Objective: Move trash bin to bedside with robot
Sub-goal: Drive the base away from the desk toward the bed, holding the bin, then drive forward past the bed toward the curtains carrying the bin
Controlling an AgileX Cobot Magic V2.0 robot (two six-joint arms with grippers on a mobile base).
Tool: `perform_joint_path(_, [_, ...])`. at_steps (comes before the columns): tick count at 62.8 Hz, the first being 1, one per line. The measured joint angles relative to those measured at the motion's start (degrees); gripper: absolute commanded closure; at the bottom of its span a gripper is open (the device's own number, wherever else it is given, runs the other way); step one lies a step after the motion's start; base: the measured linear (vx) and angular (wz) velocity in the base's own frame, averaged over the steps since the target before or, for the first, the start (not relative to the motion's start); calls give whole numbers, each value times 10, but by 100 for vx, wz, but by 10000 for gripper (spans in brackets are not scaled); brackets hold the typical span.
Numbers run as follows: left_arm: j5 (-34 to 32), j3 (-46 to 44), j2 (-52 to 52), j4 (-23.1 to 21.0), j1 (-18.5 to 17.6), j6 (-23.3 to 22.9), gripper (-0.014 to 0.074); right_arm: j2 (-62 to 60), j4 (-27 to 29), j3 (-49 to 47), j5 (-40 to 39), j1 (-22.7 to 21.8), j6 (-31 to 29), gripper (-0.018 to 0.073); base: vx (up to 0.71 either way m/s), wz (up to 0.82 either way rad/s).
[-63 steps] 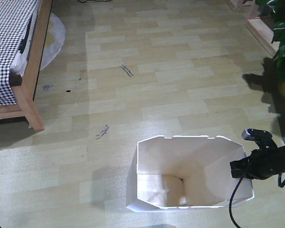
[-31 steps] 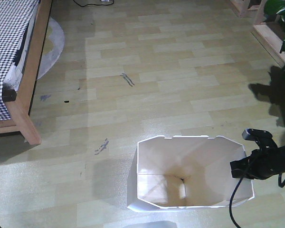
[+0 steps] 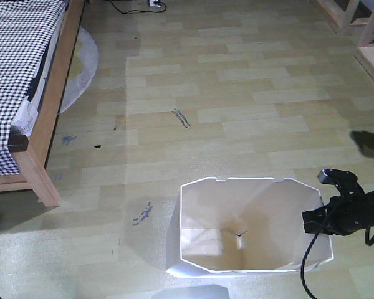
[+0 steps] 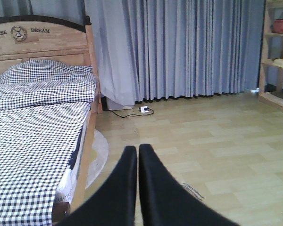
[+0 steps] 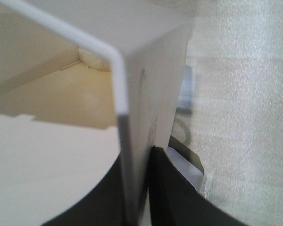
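The white trash bin [image 3: 249, 227] with its angular rim stands on the wooden floor at the bottom centre of the front view. My right gripper [image 3: 313, 221] is shut on the bin's right wall; the right wrist view shows the rim [image 5: 122, 89] pinched between the black fingers [image 5: 172, 188], one inside and one outside. The bed [image 3: 19, 87] with checked bedding and a light wooden frame is at the upper left, apart from the bin. It fills the left of the left wrist view [image 4: 37, 122]. My left gripper [image 4: 137, 149] is shut and empty, held in the air.
A round grey mat [image 3: 81, 68] lies beside the bed. A power strip and cable [image 4: 142, 109] lie near grey curtains [image 4: 179, 47]. Wooden shelving [image 4: 276, 52] stands at the right. Dark scuff marks [image 3: 182, 118] are on the floor.
The bed, mat and floor marks have shifted right and down in the front view, and the plant at right has left the view. The bin stays in the right gripper's hold.
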Motion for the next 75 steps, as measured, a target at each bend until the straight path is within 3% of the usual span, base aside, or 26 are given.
perform_joint_path(75, [0, 0, 0, 0, 0, 0, 603, 0, 0, 0, 1, 0, 0, 561, 25, 3])
